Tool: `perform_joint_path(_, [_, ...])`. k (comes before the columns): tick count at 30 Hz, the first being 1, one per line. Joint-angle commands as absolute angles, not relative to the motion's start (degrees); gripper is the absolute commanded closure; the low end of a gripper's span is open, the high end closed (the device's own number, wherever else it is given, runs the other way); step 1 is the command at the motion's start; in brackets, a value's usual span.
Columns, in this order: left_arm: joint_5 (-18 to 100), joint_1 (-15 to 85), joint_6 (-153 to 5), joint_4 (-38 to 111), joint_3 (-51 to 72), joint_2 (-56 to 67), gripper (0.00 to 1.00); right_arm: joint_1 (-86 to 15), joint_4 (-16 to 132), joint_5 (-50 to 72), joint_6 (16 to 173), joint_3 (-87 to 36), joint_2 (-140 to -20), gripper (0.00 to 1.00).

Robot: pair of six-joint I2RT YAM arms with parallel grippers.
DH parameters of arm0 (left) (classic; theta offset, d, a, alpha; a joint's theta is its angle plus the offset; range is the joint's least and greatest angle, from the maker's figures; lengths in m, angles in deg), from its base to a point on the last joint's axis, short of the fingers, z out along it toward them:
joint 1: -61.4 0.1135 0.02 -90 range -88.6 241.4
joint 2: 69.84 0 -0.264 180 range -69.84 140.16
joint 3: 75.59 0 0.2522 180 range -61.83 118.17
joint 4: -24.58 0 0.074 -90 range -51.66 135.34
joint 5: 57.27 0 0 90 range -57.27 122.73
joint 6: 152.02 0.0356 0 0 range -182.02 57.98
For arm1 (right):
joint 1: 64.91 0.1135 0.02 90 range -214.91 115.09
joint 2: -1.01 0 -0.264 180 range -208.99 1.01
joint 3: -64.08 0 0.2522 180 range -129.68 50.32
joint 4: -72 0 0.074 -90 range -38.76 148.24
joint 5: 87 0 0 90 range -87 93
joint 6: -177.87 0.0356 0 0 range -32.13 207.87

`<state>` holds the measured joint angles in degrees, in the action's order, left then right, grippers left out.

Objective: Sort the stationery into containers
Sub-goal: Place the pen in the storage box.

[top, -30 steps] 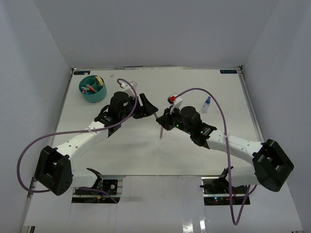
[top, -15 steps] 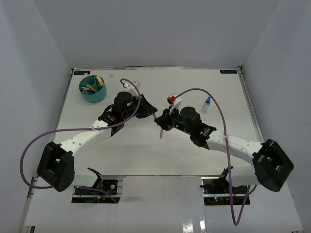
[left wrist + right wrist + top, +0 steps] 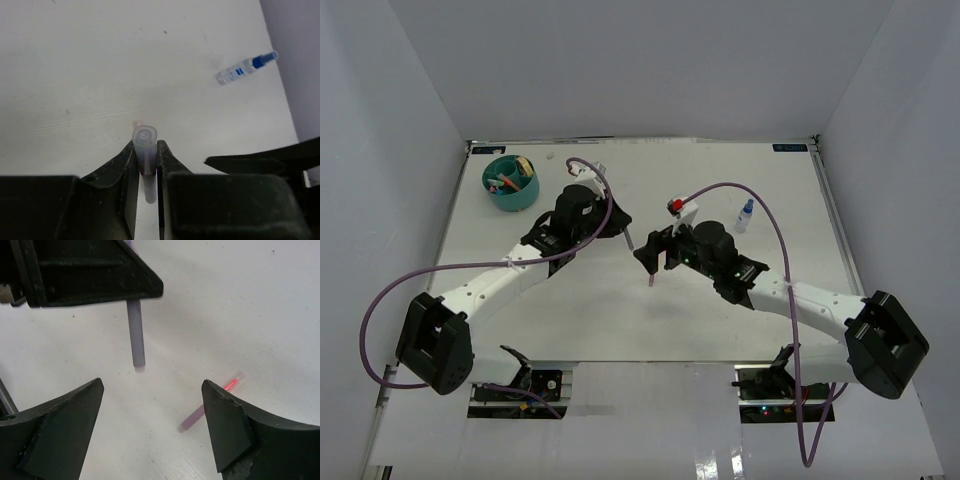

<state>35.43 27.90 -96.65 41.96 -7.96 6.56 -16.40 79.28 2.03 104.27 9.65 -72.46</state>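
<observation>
Lilac marker (image 3: pixel 144 137) clamped in left pincer (image 3: pixel 146 148), shut tight on it over the bench (image 3: pixel 610 320). Right pincer (image 3: pixel 152 390) gaping, holding nothing, just beside. Pink-capped marker (image 3: pixel 210 404) blurred beneath it. Teal organizer (image 3: pixel 510 186) well apart, far-left corner.

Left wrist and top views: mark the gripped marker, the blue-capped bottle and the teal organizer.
marker (image 3: pixel 145 139): left wrist view, on its round end.
blue-capped bottle (image 3: pixel 235 74): left wrist view, on the clear body.
teal organizer (image 3: pixel 510 203): top external view, on its near outer wall.
</observation>
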Motion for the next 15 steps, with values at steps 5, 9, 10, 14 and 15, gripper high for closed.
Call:
perform_joint_path(5, [5.94, 30.89, -75.48, 46.52, 0.92, 8.03, 0.93, -16.22, 74.50, -9.29, 100.17, 13.13, -66.32, 0.02])
perform_joint_path(9, [2.94, 38.17, -69.33, 39.08, 2.33, 11.01, 0.93, -16.57, 74.50, -14.91, 98.25, 16.91, -62.36, 0.10])
perform_joint_path(10, [1.37, 39.24, -67.66, 36.35, 2.16, 11.63, 0.93, -16.74, 74.50, -15.45, 97.98, 18.23, -61.83, 0.10])
perform_joint_path(14, [1.08, 44.33, -60.18, 27.89, 1.89, 15.85, 0.93, -17.10, 74.50, -17.12, 96.48, 20.69, -59.99, 0.10])
perform_joint_path(15, [1.96, 46.87, -60.52, 26.32, 1.98, 16.73, 0.93, -17.45, 74.50, -17.30, 96.39, 21.22, -59.81, 0.10])
